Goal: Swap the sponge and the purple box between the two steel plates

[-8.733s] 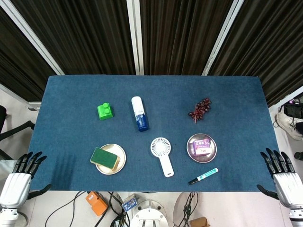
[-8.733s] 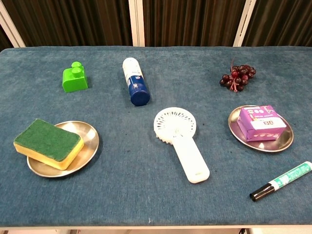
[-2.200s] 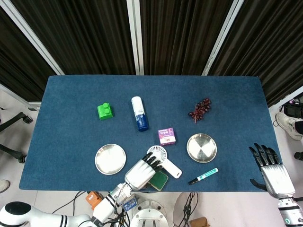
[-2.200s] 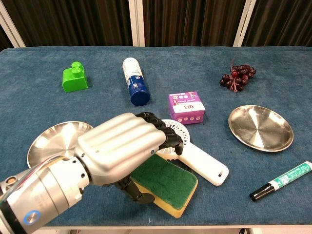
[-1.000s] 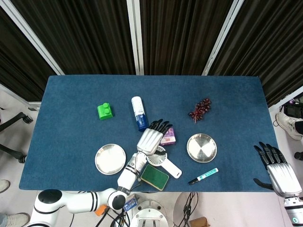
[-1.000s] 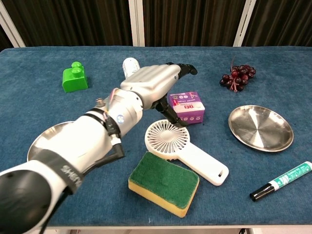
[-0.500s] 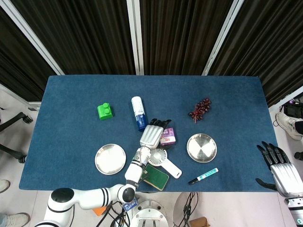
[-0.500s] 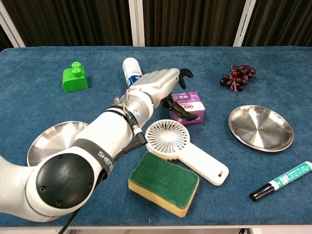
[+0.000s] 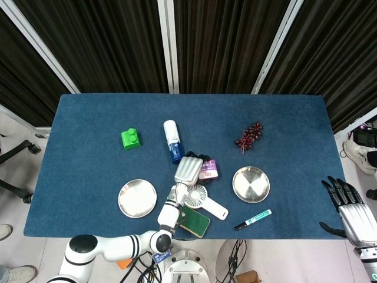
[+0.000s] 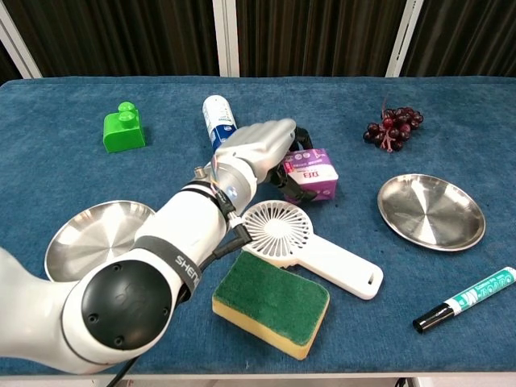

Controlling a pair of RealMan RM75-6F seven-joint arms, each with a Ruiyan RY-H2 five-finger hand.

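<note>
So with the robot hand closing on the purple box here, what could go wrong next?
The left robot hand grips the purple box only at its left end, and the box looks tilted, so it may slip when lifted. The white fan lies right under the forearm and could get dragged. The sponge sits close to the table's front edge, where a sweep toward the left plate might knock it off.

The left hand (image 10: pixel 256 149) grips the purple box (image 10: pixel 313 172), which sits tilted between the blue bottle (image 10: pixel 219 121) and the white fan (image 10: pixel 302 246). The sponge (image 10: pixel 271 304) lies on the cloth near the front edge. Both steel plates (image 10: pixel 90 238) (image 10: pixel 431 212) hold nothing.
</note>
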